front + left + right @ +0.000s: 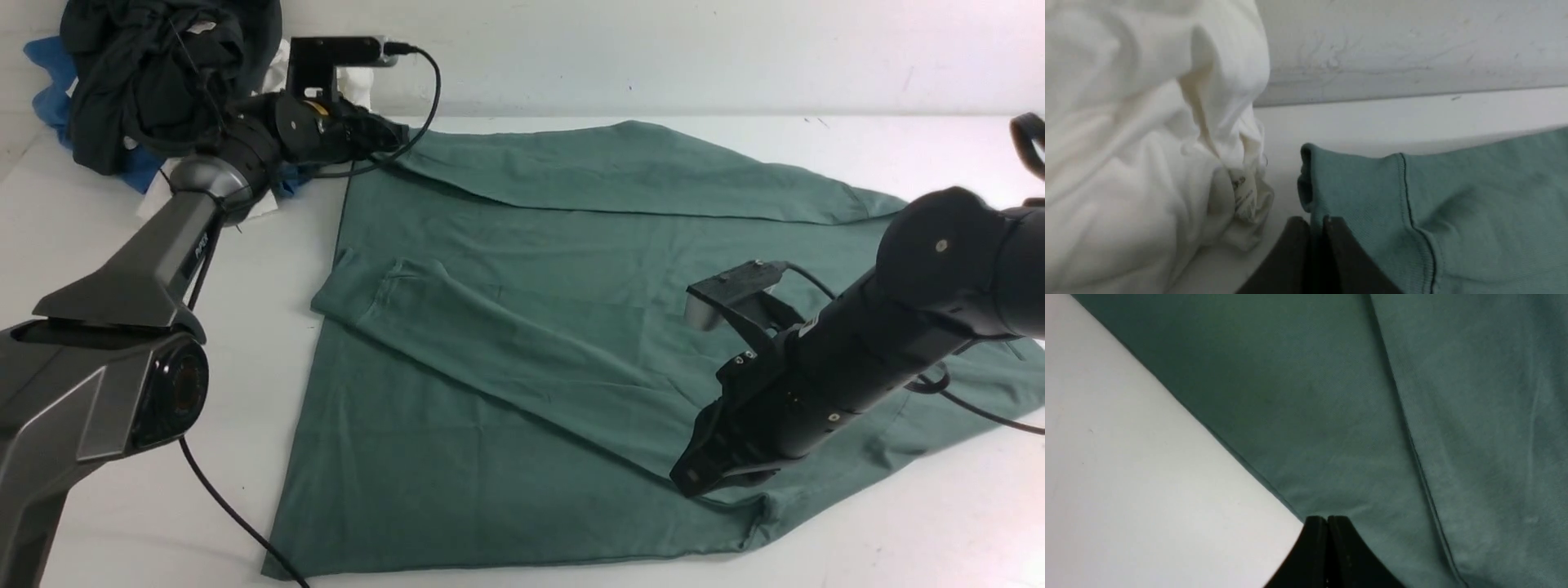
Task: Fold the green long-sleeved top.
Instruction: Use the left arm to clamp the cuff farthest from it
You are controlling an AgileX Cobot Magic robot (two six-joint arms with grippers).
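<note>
On the white table (816,539), flat and spread wide: green top (506,327) | both sleeves (490,335) already laid across the body | left pincer (1316,222) clamped narrow on the far cuff (1351,183), beside the clothes pile (155,73) | right pincer (1327,520) clamped narrow on the near edge | judged early-to-middle: sleeves in, body folds all left to do

A heap of black garments (155,73) is piled at the far left corner of the white table (898,539), against the pale wall (694,49). 2 more are seen against it: 1 blue garment (49,82) underneath and 1 crumpled white garment (1126,134) beside.
</note>
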